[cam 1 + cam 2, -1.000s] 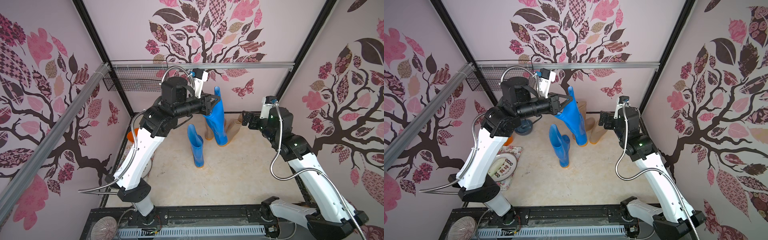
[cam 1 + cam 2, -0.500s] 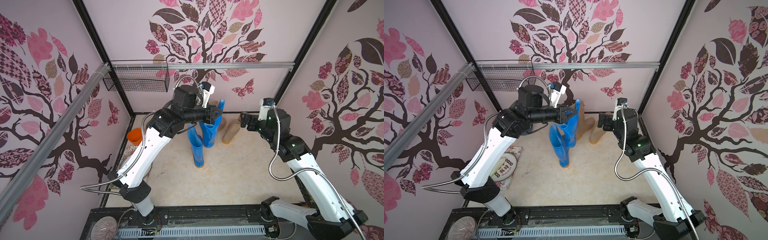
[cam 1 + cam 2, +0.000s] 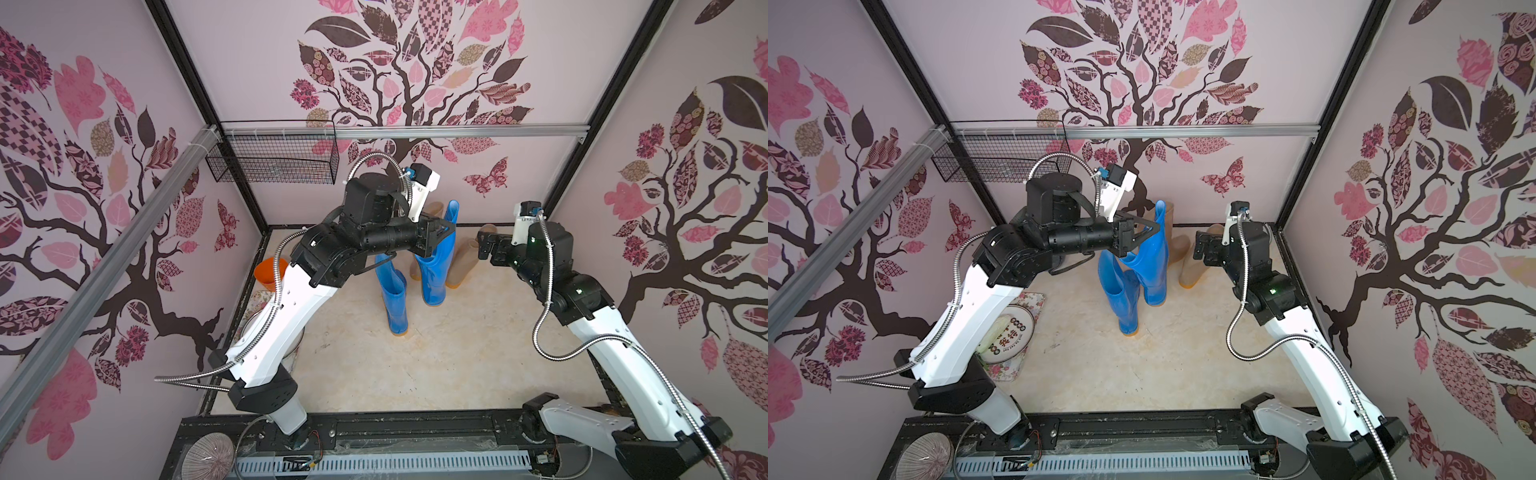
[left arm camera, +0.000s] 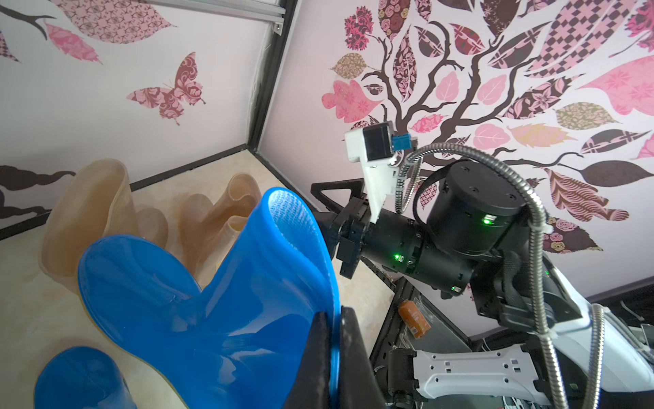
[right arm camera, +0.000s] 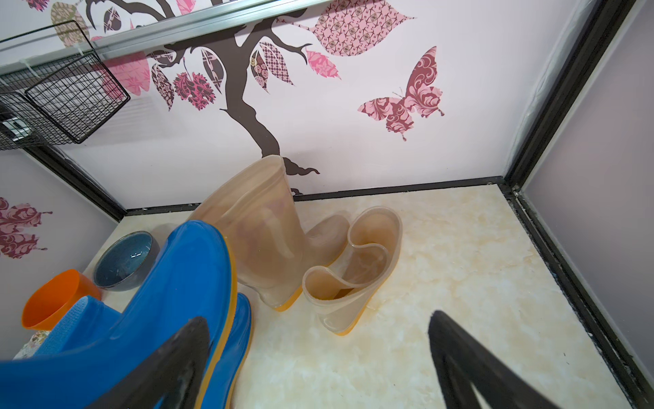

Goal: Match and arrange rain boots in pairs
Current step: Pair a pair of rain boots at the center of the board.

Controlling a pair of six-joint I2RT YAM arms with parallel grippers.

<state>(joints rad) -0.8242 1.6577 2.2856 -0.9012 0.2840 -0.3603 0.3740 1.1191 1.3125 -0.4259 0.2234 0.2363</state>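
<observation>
- My left pincer (image 4: 332,320) is pressed together on the top rim of the held blue boot (image 3: 434,270). The thin rubber edge is pinched between both fingers (image 4: 354,340).
- Held blue boot: glossy, bright blue, with a woven texture inside the shaft and an orange-yellow edge along the sole. It hangs tilted at mid-floor with its foot low. I cannot tell whether the sole touches the floor (image 3: 415,374).
- Second blue boot (image 3: 395,299): same blue, same orange-yellow sole. It stands by itself just beside the held one, on the side nearer my base.
- Upright tan boot (image 5: 254,233): translucent beige with a yellow sole rim. It stands close to the back wall, behind the blue ones.
- Slumped tan boot (image 5: 354,269): same material, but the shaft is folded in on itself and the mouth is squashed into a curl. It sits just beside the upright tan boot, towards my right arm.
- My right pincer (image 5: 318,317) is spread wide and grips nothing. It hovers above the floor near the slumped tan boot.
- An orange cup (image 5: 60,297) and a grey-blue bowl (image 5: 124,260) sit by the left wall.
</observation>
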